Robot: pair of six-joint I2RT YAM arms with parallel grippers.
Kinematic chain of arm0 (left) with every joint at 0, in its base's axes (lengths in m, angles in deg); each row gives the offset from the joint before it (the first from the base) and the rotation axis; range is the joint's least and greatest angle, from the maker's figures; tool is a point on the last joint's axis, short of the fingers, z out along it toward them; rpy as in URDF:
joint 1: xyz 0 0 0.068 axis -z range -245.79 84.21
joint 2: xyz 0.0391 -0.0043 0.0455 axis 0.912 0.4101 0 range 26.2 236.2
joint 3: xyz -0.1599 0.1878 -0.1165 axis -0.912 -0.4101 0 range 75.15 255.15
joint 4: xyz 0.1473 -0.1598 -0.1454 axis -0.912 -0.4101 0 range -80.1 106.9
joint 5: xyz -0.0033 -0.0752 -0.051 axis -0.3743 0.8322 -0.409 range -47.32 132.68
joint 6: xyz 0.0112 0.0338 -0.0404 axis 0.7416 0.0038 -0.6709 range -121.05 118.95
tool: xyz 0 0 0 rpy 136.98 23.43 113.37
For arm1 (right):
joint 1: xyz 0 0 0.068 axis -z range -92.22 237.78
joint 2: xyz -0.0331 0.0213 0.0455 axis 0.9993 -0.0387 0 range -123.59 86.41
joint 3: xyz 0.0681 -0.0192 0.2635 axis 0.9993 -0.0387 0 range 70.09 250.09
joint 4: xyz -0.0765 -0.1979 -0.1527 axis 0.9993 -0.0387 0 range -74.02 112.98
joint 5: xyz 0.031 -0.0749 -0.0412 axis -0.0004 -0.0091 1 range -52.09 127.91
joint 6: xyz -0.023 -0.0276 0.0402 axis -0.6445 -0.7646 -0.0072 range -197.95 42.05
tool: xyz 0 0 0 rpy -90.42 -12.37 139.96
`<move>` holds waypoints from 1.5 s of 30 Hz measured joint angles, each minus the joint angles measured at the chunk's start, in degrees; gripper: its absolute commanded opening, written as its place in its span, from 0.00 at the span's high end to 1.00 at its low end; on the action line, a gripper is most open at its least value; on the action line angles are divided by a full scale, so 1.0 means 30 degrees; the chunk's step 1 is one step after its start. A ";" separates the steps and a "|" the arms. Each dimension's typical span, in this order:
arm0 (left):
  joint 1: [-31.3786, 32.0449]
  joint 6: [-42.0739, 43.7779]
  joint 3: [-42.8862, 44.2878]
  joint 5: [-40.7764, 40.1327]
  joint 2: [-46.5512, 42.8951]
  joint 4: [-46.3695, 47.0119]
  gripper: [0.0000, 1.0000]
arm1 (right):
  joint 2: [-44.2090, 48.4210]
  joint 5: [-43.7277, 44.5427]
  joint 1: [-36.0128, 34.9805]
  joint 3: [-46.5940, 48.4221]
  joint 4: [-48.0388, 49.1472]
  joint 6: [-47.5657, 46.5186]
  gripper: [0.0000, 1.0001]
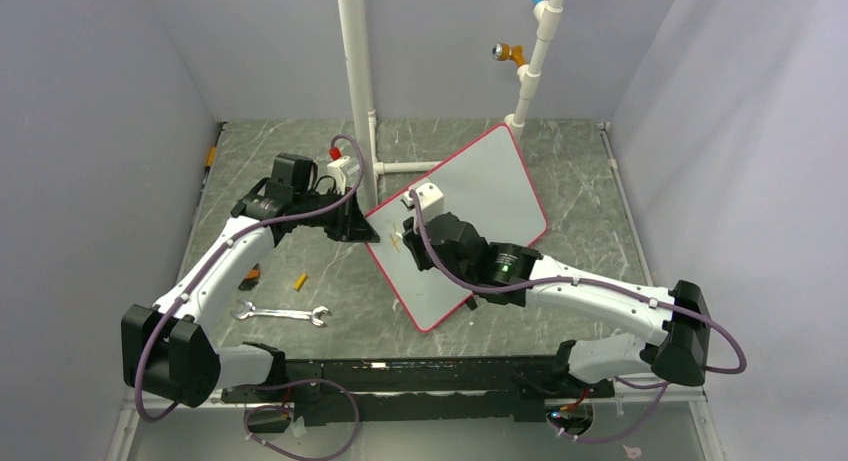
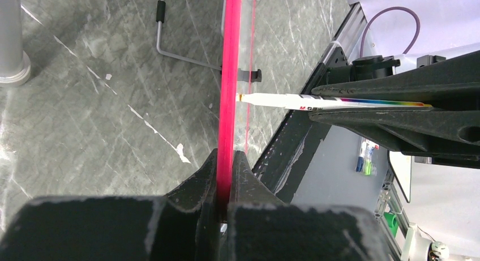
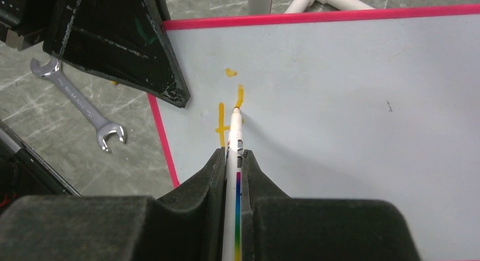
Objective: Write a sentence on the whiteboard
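The whiteboard stands at a slant near the middle of the grey marbled tabletop, turned diagonally, its far corner close to the foot of a white pipe frame. The left pincer is closed tight on the board's red-pink rim at the left edge, the frame pinched between its black fingers. The right pincer is clamped shut around a white marker with a rainbow stripe, and the marker's tip touches the board just inside that same edge. Of the sentence only a little orange-yellow lettering shows: two short upright strokes joined by a crossbar and a small dab above them, with the tip partway down the right stroke. A silver wrench lies on the tabletop to the left of the board, a small yellow piece near it.
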 measured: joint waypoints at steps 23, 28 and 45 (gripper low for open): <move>0.0000 0.0007 0.0000 0.0029 0.0000 0.0000 1.00 | 0.1617 -0.1916 0.0000 -0.1246 -0.2404 0.1064 1.00; 0.0007 0.0007 0.0007 0.0022 0.0000 -0.0007 1.00 | 0.3016 -0.2361 0.0000 -0.0903 -0.2433 0.0947 1.00; 0.0903 0.0364 0.1151 -0.0962 0.0095 -0.0903 1.00 | 0.4313 -0.5464 0.3257 -0.0801 -0.2288 0.0015 1.00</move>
